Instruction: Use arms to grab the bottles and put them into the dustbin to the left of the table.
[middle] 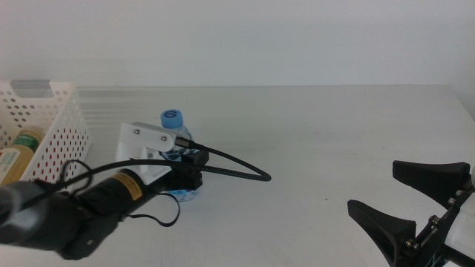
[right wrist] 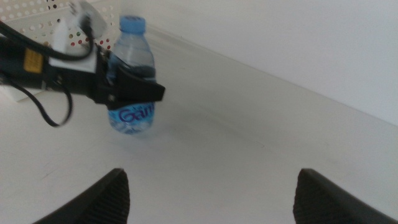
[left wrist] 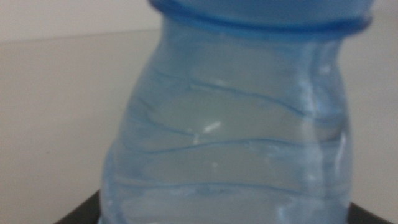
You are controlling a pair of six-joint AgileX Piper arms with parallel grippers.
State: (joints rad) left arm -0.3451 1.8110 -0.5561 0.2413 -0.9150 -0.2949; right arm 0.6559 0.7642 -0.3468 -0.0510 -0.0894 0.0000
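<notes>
The left arm's black two-finger gripper (middle: 185, 167) reaches rightward at the table's left-centre, while the right black gripper (middle: 404, 200) waits spread wide near right.

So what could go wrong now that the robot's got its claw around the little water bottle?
The left gripper grips the water bottle around its middle, so the thin plastic might squash or slip when lifted. The dustbin has tall walls, so the bottle could bump the rim if carried too low. A yellow bottle already lies inside and might get knocked. The right gripper waits open, far away.
</notes>
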